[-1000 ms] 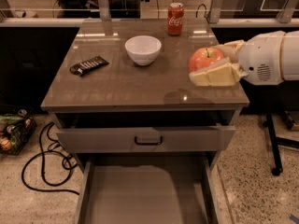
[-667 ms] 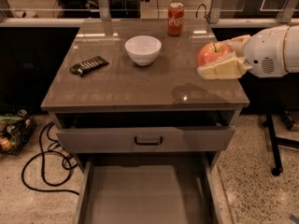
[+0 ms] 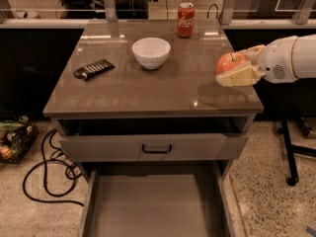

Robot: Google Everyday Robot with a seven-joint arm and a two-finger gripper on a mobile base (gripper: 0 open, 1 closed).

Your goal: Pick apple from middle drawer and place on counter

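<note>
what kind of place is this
Probably an office or lab space: loose black cables on speckled floor, metal railing behind the glossy brown counter. The gripper holds the small red apple over its right edge.

End effector [image 3: 234,68] with apple [image 3: 229,61] over counter [image 3: 148,90], right side; bowl [image 3: 151,52] mid-back.

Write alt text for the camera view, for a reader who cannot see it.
The gripper, reaching in from the right, holds the apple above the right side of the counter. A white bowl, a red soda can and a dark packet sit on it; below, the middle drawer stands pulled out.
</note>
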